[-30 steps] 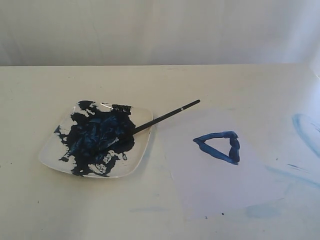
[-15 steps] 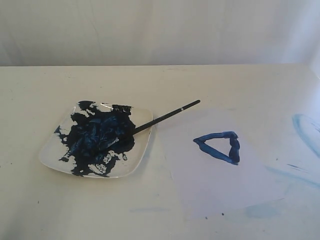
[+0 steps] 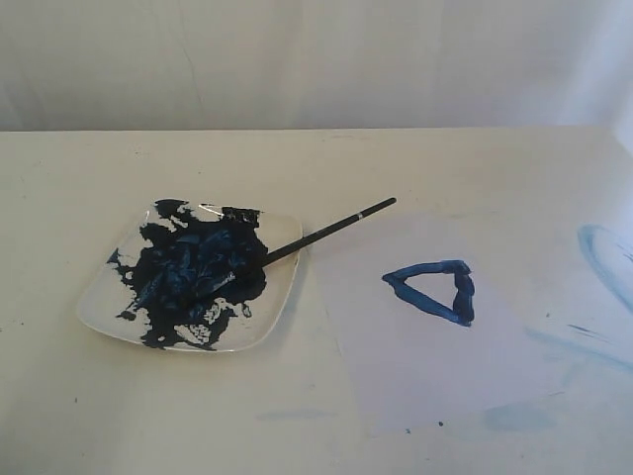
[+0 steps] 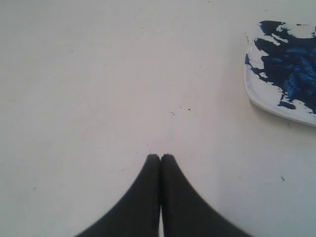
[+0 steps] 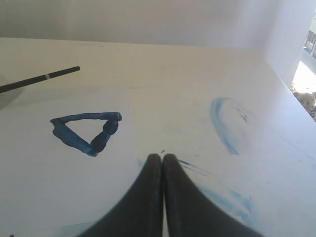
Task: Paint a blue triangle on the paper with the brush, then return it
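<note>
Table [image 3: 297, 158] carried the pale paper [image 3: 415, 366] on the right and a square white plate [image 3: 96, 305], smeared with dark blue paint, on the left. The brush [image 3: 326, 231] lay tip-down on the plate, its handle jutting toward the paper. The blue triangle [image 3: 425, 268] sat on the sheet. The left end effector [image 4: 160, 157] and the right end effector [image 5: 163, 156] were each pinched together, empty.

My paper [image 3: 415, 366] lies flat on the worktop [image 3: 297, 416], with a thick dark blue triangle [image 3: 463, 292] painted on its far half. My black brush [image 3: 326, 230] rests beside it, tip in the plate's [image 3: 282, 233] paint, silver-banded handle slanting toward the paper.
</note>
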